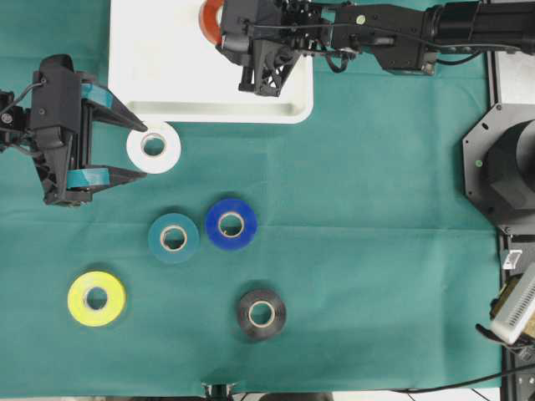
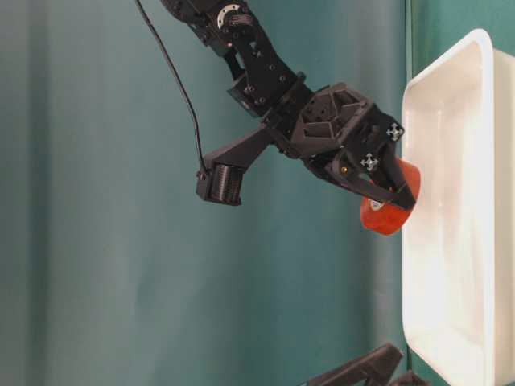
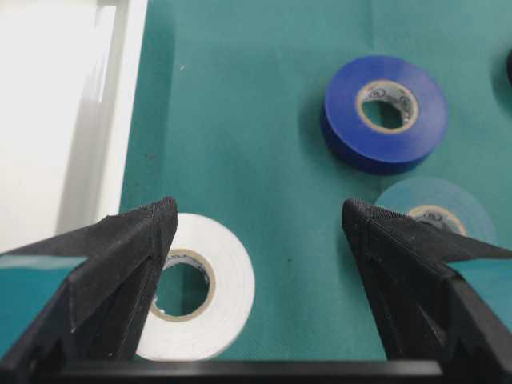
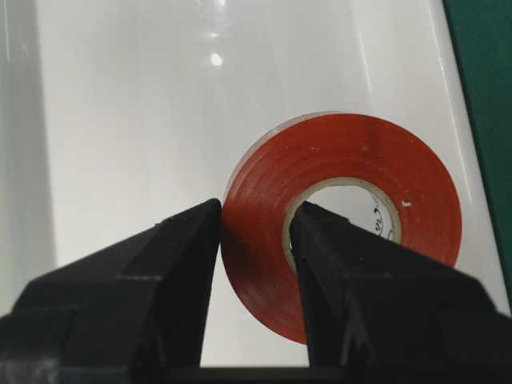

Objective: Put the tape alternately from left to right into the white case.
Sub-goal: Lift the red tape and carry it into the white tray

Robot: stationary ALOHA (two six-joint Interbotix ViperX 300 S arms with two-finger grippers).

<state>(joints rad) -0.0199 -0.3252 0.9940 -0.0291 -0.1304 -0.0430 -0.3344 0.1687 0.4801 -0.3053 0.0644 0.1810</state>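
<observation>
From overhead we see the white case [image 1: 167, 58] with the red-orange roll [image 1: 210, 20] over it, pinched by the right gripper [image 1: 219, 29] reaching in from the right. The white roll [image 1: 154, 147] lies just below the case; blue [image 1: 231, 224], teal [image 1: 173, 238], yellow [image 1: 96, 298] and black [image 1: 261, 313] rolls lie farther from it. The left gripper [image 1: 140, 150], jaws spread wide, holds nothing beside the white roll.

At table level, the right gripper [image 2: 394, 197] angles toward the case [image 2: 451, 241], roll [image 2: 388, 211] clamped.

In the right wrist view, one finger [image 4: 184, 264] is outside the roll [image 4: 344, 216], the other through its core.
</observation>
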